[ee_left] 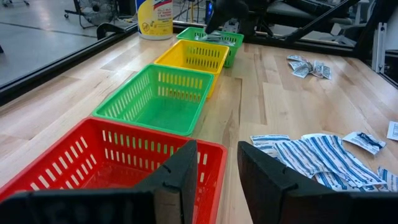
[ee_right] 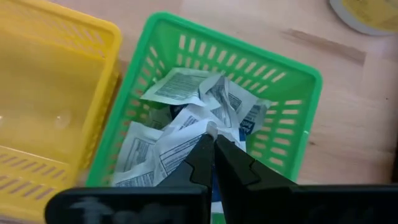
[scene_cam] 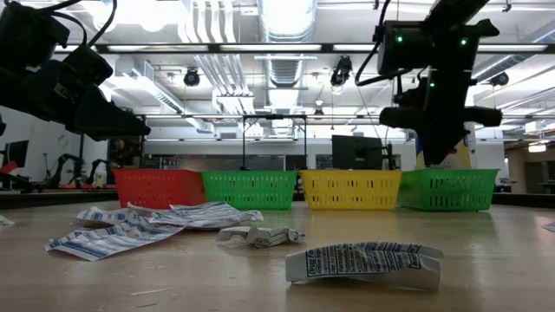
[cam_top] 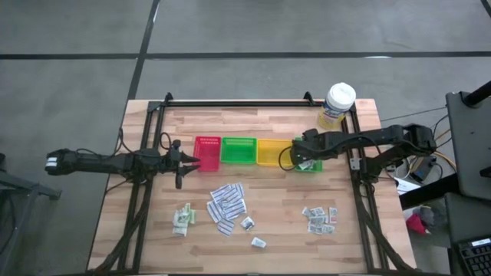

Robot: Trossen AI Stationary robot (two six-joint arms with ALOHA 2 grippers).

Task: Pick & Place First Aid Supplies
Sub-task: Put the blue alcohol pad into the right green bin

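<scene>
Directly beneath our right gripper [ee_right: 214, 152], whose fingers are pressed together with nothing clearly pinched between them, lies the far green tray [ee_right: 292, 81], already holding a loose heap of white printed packets [ee_right: 180, 134]; the tips hang just above that heap. We judge the drop here is not yet made, so the step in hand is to open the fingers, then lift straight up clear of the tray wall before swinging away, so that no packet is dragged out over the rim. Beside the tray stands the yellow tray [ee_right: 56, 93], which looks empty. Farther out, toward the table's front edge from this gripper, a small cluster of grey-white squares [cam_top: 320, 218] waits, the nearest next pick. Farther still lies the fan of long striped strips [cam_top: 227, 205], then the pale green-white sachets [cam_top: 182, 218]. Our left gripper [ee_left: 216, 171] hovers at the other end of the row, fingers spread and empty, just over the near rim of the red tray [ee_left: 93, 155], with the middle green tray [ee_left: 158, 96] beyond it. The yellow-labelled tub [cam_top: 337, 104] stands behind the right arm; we should keep the elbow off it when rising.
</scene>
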